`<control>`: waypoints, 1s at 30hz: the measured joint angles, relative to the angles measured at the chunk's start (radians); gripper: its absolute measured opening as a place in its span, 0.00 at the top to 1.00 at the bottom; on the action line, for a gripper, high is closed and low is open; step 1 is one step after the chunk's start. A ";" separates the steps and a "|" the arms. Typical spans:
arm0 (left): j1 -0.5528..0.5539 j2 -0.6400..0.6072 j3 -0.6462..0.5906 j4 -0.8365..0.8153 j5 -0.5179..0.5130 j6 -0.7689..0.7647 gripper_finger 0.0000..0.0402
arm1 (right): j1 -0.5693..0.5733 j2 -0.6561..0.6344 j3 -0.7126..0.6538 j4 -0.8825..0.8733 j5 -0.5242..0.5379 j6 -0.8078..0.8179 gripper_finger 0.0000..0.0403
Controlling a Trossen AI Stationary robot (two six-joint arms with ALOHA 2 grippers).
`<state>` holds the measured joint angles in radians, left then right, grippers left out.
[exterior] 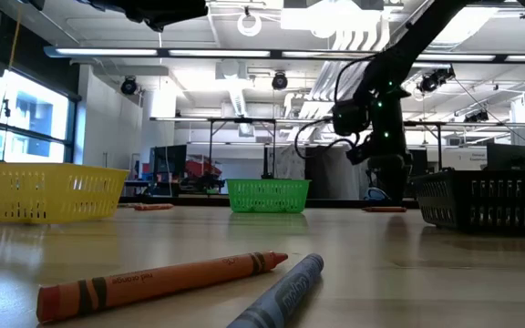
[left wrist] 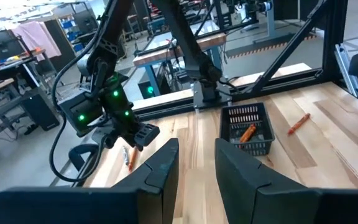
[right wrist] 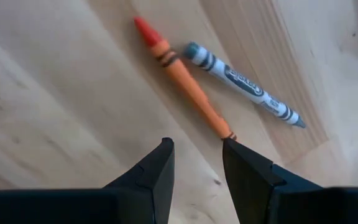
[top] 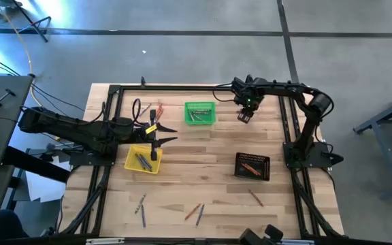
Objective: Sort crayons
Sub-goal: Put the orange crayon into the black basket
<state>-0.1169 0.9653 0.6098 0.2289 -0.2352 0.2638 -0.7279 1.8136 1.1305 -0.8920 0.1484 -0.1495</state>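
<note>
Right claw (right wrist: 197, 163) fingers apart, empty, hanging over an orange crayon (right wrist: 182, 76) and a blue crayon (right wrist: 244, 84) on the surface (right wrist: 55, 93). Left claw (left wrist: 196, 163) apart, empty, beside the yellow basket (top: 143, 159).

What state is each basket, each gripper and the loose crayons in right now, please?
Green basket: upright, crayons inside.
Yellow basket: upright, crayons inside.
Black basket: upright, orange crayons inside.
Left gripper: open, empty, beside the yellow basket.
Right gripper: open, empty, above two crayons.
Loose crayons: lying flat on the table.
</note>
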 joint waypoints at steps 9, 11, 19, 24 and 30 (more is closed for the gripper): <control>0.000 0.000 0.000 -0.005 0.000 0.000 0.78 | -0.012 0.020 0.000 0.062 -0.007 -0.057 0.68; 0.000 0.000 0.000 -0.005 0.000 0.000 0.78 | -0.012 0.020 0.000 0.068 -0.011 -0.061 0.68; 0.000 0.000 0.000 -0.007 0.000 0.000 0.78 | -0.014 0.020 0.000 0.071 -0.056 -0.102 0.68; 0.000 0.000 0.000 -0.008 0.000 -0.001 0.78 | -0.014 0.020 0.000 0.093 -0.057 -0.117 0.68; 0.000 0.000 0.000 -0.023 0.000 -0.001 0.78 | -0.021 0.067 0.005 0.101 -0.057 -0.120 0.68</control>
<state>-0.1173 0.9653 0.6102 0.2062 -0.2348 0.2626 -0.7494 1.8805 1.1358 -0.7906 0.0910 -0.2694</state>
